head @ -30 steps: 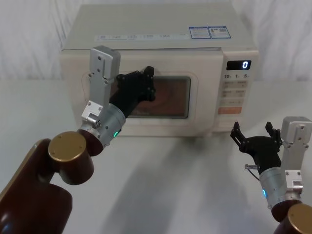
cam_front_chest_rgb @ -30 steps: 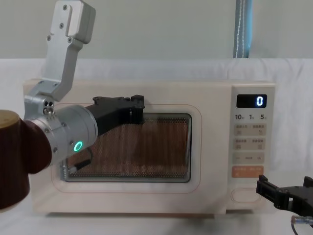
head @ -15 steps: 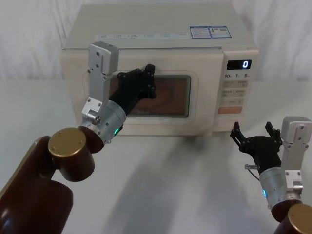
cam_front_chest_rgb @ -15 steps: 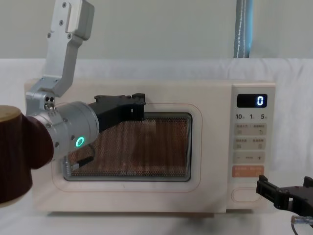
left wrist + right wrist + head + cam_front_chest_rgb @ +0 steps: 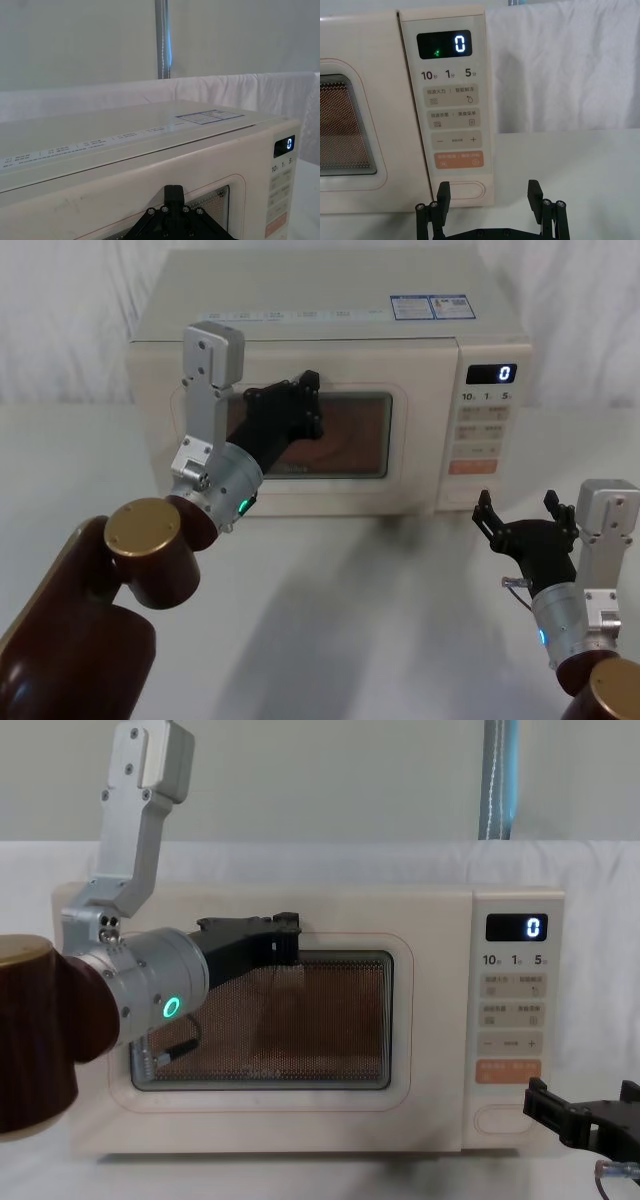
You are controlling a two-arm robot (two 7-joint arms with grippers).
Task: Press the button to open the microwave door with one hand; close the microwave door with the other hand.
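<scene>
At the left, the left gripper reaches forward against the upper left part of the microwave door; its black fingertips sit at the top edge of the dark window, and whether they are spread or pressed together cannot be told. The door lies flush with the front of the microwave, so it reads as shut or very nearly so, and the closing half of the task looks done or almost done. A thin dark gap shows along the seam between the door and the keypad panel in the right wrist view, and nothing can be made out inside through the mesh window. Further right, the display shows 0, and low on the panel sits the button, its long axis running left to right, below the orange key. At the right and nearer, the right gripper hangs over the table, clear of the oven, fingers spread apart; the button lies just beyond and slightly left of them, so this is the arm nearer to it.
</scene>
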